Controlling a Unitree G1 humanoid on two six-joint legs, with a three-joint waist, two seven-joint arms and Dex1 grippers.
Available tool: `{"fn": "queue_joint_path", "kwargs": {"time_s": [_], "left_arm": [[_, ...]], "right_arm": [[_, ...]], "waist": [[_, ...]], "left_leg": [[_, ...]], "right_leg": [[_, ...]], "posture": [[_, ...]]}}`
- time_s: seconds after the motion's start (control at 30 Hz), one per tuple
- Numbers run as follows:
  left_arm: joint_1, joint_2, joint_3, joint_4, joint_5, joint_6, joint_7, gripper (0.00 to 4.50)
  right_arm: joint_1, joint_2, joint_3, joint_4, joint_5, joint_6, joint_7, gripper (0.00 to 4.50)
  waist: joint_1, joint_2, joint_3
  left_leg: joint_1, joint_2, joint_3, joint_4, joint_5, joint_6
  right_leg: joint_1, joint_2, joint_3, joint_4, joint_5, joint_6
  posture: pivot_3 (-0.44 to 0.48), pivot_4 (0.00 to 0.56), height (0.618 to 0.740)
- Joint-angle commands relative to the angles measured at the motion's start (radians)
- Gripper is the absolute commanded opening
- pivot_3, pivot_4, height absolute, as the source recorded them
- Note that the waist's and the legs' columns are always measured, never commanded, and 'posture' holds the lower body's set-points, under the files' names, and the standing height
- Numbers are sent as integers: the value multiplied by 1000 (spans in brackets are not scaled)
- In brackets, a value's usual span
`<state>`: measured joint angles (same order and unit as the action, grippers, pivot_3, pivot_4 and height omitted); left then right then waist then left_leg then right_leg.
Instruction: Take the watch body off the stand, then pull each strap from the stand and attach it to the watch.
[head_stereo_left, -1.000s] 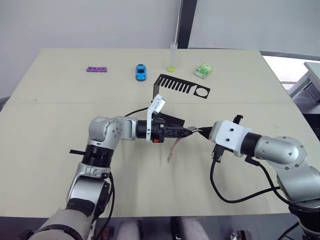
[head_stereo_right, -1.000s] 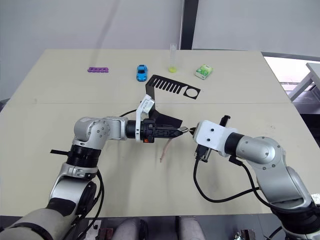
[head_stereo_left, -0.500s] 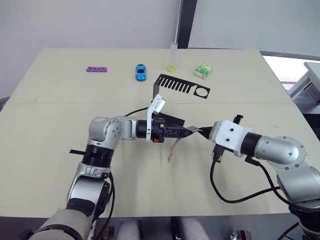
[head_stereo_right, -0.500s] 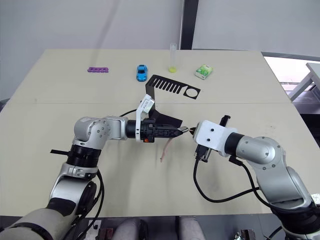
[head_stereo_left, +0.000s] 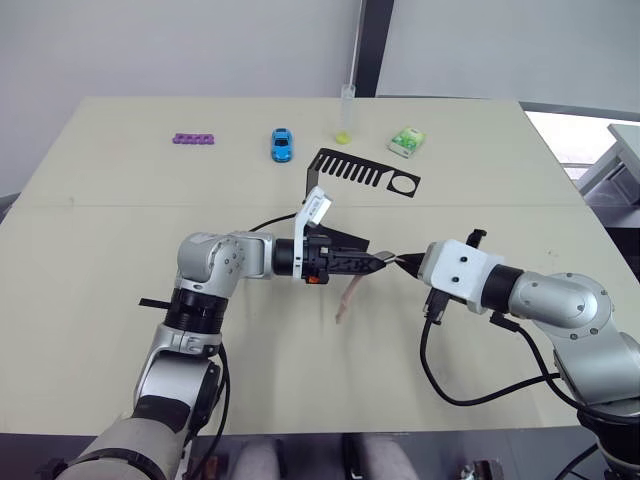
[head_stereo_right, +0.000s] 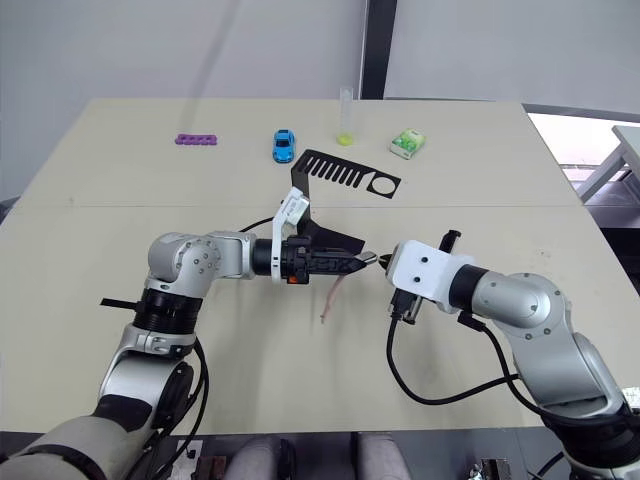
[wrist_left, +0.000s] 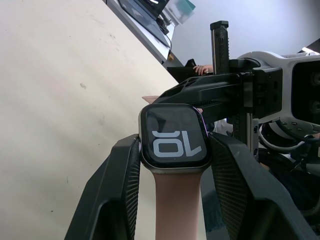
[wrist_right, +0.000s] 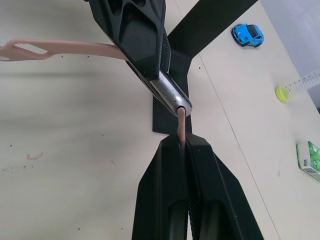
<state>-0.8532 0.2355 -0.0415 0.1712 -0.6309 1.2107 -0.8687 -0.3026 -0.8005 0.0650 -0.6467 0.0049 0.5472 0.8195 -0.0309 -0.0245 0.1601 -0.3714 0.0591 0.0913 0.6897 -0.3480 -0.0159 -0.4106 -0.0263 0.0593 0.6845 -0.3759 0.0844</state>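
My left gripper (head_stereo_left: 372, 263) is shut on the watch body (wrist_left: 173, 138), a rounded-square case with a dark screen and silver rim, held above the table's middle. One pale pink strap (head_stereo_left: 347, 297) is attached to the watch and hangs down toward the table. My right gripper (head_stereo_left: 404, 262) is shut on the other pink strap (wrist_right: 181, 124), whose end meets the watch's edge (wrist_right: 170, 97). The black stand (head_stereo_left: 362, 173) sits behind both grippers, its comb-slotted arm and ring bare.
At the back of the table lie a purple toy piece (head_stereo_left: 193, 139), a blue toy car (head_stereo_left: 281, 144), a clear tube with a yellow-green cap (head_stereo_left: 345, 112) and a green-and-white small box (head_stereo_left: 407, 141). Cables trail from both wrists.
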Motion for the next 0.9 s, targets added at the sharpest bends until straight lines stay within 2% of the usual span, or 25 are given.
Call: {"fn": "queue_joint_path", "kwargs": {"time_s": [0.03, 0.9], "left_arm": [[-34, -31, -6, -36, -45, 0, -15, 1604], [-30, -33, -9, -50, -49, 6, -16, 1604]], "right_arm": [[-21, 8, -15, -42, 9, -17, -21, 0], [-21, 7, -12, -33, 2, -28, -20, 0]], "waist": [[0, 0, 0], [0, 0, 0]], "left_leg": [[0, 0, 0, 0, 0, 0], [0, 0, 0, 0, 0, 0]], "right_leg": [[0, 0, 0, 0, 0, 0], [0, 0, 0, 0, 0, 0]], "posture": [[0, 150, 740], [0, 150, 740]]}}
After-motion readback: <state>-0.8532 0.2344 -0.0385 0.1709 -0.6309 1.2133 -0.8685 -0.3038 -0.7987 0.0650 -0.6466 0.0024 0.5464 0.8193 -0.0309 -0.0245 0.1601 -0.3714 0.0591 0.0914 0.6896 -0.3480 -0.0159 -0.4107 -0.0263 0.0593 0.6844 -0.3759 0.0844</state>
